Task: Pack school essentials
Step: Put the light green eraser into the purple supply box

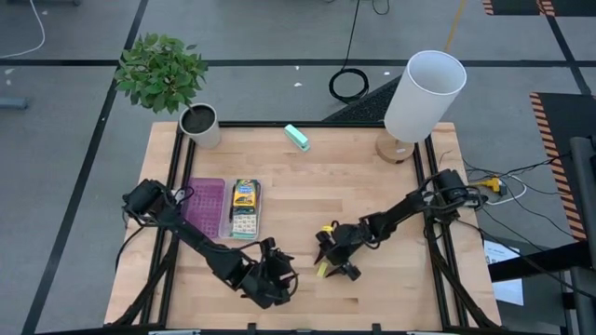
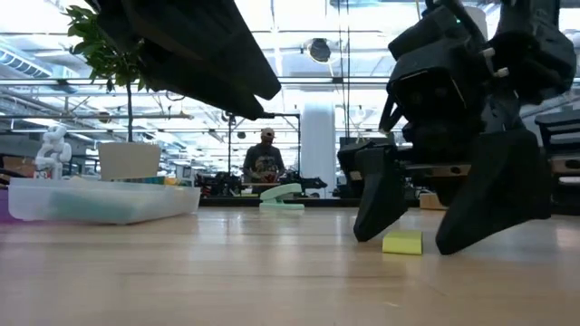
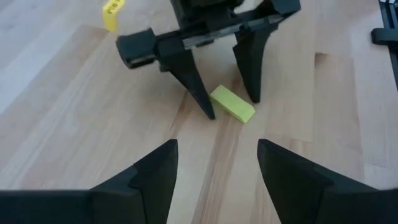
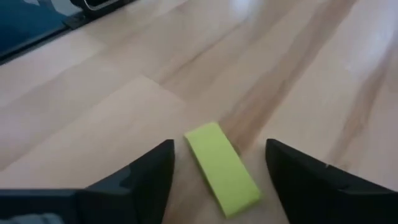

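Eraser [image 4: 222, 167] — small, yellow, flat on the worktop [image 1: 372, 200] — lies between the released right end effector's [image 2: 453, 243] fingertips, long axis skewed; left end effector [image 3: 217, 180] released, near.

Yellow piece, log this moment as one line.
right hand open, straddling yellow piece | piece on table | left hand open nearby

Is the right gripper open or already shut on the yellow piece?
Open. The right gripper straddles the tiny yellow piece, which lies flat on the table with a gap to each of the jaws.
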You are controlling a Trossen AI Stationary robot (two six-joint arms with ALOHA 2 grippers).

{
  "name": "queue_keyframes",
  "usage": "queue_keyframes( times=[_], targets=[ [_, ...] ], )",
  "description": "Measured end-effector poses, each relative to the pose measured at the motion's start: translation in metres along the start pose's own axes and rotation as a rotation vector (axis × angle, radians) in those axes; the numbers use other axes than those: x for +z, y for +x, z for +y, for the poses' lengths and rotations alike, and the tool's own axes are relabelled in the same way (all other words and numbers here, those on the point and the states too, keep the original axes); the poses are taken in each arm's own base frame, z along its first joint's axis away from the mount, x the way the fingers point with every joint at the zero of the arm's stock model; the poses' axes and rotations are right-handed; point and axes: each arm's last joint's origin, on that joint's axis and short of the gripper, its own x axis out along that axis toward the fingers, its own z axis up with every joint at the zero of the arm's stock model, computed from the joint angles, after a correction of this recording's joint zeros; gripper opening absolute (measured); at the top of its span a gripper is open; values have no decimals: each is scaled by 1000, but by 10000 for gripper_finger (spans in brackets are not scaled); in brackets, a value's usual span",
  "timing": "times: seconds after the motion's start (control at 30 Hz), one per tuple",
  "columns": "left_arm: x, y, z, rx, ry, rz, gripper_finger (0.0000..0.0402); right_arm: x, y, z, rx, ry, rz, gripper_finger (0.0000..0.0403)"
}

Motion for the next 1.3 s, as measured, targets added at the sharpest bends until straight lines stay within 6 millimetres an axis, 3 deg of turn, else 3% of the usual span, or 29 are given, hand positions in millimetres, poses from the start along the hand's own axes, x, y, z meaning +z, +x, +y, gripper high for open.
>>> queue_keyframes(
  times=[0.33, 0.57, 0.7, 1.03, 1.3],
  targets=[
    [0, 0, -1, 4, -7, -8, 225, -6, 4, 1, 23, 8, 16, 159],
    [0, 0, 0, 13, -6, -17, 225, -6, 4, 2, 20, 37, 15, 142],
    [1, 0, 0, 17, -7, -20, 225, -5, 5, 3, -13, 61, 16, 156],
    [-1, 2, -1, 16, -12, -24, 225, 6, -7, 7, -67, -7, 70, 279],
    [-5, 9, -3, 20, 3, -18, 225, 10, -17, 7, -74, -83, 111, 263]
  ],
)
